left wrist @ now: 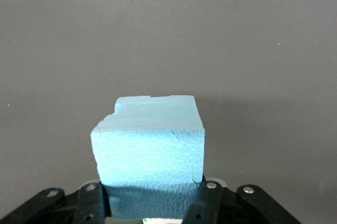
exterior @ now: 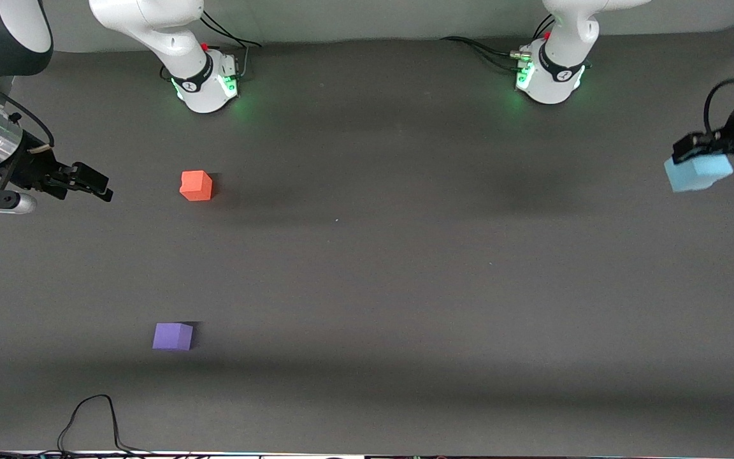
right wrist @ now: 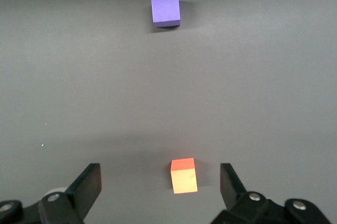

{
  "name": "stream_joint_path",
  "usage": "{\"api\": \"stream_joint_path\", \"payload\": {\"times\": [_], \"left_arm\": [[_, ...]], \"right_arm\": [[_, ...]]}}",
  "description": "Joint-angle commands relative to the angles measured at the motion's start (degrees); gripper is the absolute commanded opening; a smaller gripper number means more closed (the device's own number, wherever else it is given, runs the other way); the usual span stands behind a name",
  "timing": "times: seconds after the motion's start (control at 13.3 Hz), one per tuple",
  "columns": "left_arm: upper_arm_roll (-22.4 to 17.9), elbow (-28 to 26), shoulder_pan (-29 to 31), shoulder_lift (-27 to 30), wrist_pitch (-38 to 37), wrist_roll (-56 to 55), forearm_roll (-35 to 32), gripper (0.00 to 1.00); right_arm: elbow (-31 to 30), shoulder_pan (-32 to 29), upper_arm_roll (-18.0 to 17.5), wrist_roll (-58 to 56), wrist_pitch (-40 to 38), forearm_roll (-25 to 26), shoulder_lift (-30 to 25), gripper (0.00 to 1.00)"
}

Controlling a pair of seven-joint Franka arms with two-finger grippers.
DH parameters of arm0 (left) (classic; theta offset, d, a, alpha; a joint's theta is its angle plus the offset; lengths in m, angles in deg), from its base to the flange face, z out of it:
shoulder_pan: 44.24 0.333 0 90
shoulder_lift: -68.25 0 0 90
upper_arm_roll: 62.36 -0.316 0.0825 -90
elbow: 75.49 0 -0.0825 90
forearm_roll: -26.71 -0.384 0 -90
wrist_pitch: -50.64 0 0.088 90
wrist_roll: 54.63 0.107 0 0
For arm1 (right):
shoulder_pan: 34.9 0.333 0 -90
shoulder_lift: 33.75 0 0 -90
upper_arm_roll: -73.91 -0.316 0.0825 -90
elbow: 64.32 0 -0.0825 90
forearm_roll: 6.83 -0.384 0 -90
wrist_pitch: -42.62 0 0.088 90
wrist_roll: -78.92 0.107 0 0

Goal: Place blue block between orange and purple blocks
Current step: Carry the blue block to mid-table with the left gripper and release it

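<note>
Purple block (exterior: 172,336) sits nearest my front camera, alone on the dark desk (exterior: 405,287) toward the right arm's end. I count three blocks in all: one purple, one orange, one blue. Two of them rest on the desk and one is up in the air.

I see the orange block (exterior: 196,185) farther from the front camera than the purple one, also toward the right arm's end, and the two are well apart with bare desk between them. My right wrist view shows both together, the orange block (right wrist: 184,175) close under that camera and the purple block (right wrist: 166,9) farther off.

I count two arms and two tools. My left tool (exterior: 701,159) hangs at the left arm's end of the desk, at the edge of the front view, and it is clamped on the blue block (exterior: 698,173). In the left wrist view the blue block (left wrist: 150,153) fills the middle, its lower part gripped between the black fingers (left wrist: 205,203), with one upper corner chipped. It is off the desk, well apart from the orange and purple blocks.

My right tool (exterior: 90,180) hovers at the right arm's end, near the orange block but not touching it, and holds nothing. Its fingers (right wrist: 87,187) are spread wide in the right wrist view, and the orange block shows in the gap between them, lying on the desk below. I have that arm waiting.
</note>
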Motion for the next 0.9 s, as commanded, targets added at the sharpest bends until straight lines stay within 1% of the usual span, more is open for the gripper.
{"api": "stream_joint_path", "payload": {"times": [0.0, 0.08, 0.15, 0.23, 0.3, 0.38, 0.45, 0.53, 0.68, 0.75, 0.83], "left_arm": [[5.87, 0.58, -0.67, -1.44, 0.39, -7.80, 1.34, 0.20], [9.03, 1.63, -0.85, -3.01, 1.18, -12.97, 3.18, 0.19], [12.72, 3.73, -1.02, -5.73, 2.49, -18.85, 4.50, 0.19], [16.67, 6.36, -1.37, -9.67, 4.07, -26.39, 4.77, 0.19], [21.06, 9.70, -2.16, -14.06, 6.35, -34.91, 4.69, 0.19], [24.67, 14.17, -3.91, -20.02, 8.98, -44.22, 4.08, 0.19], [27.06, 20.13, -7.49, -27.65, 11.36, -53.71, 3.03, 0.19], [27.26, 26.98, -13.01, -35.21, 12.77, -62.07, -0.90, 0.19], [26.73, 40.77, -24.08, -49.54, 13.05, -72.39, -11.52, 0.19], [25.69, 47.63, -28.23, -56.31, 13.57, -76.18, -14.27, 0.19], [24.54, 51.53, -31.58, -60.82, 16.10, -77.52, -14.73, 0.21]], "right_arm": [[-0.46, 0.00, 0.03, -0.41, 0.53, -0.08, -0.76, 1.00], [-0.46, 0.00, 0.03, -0.41, 0.53, -0.08, -0.76, 1.00], [-0.46, 0.00, 0.03, -0.41, 0.53, -0.08, -0.76, 1.00], [-0.46, 0.00, 0.03, -0.41, 0.61, -0.08, -0.76, 1.00], [-0.38, 0.00, 0.03, -0.41, 0.61, -0.08, -0.76, 1.00], [-0.38, 0.09, -0.06, -0.41, 0.61, -0.08, -0.76, 1.00], [-0.20, 0.09, -0.06, -0.58, 0.79, 0.00, -0.67, 1.00], [-0.29, 0.09, -0.06, -0.58, 1.05, 0.01, -0.59, 1.00], [-0.38, 0.00, 0.03, -0.58, 1.05, 0.01, -0.59, 1.00], [-0.38, 0.09, -0.06, -0.67, 1.05, 0.01, -0.59, 1.00], [-0.29, 0.09, -0.06, -0.84, 1.05, 0.01, -0.50, 1.00]]}}
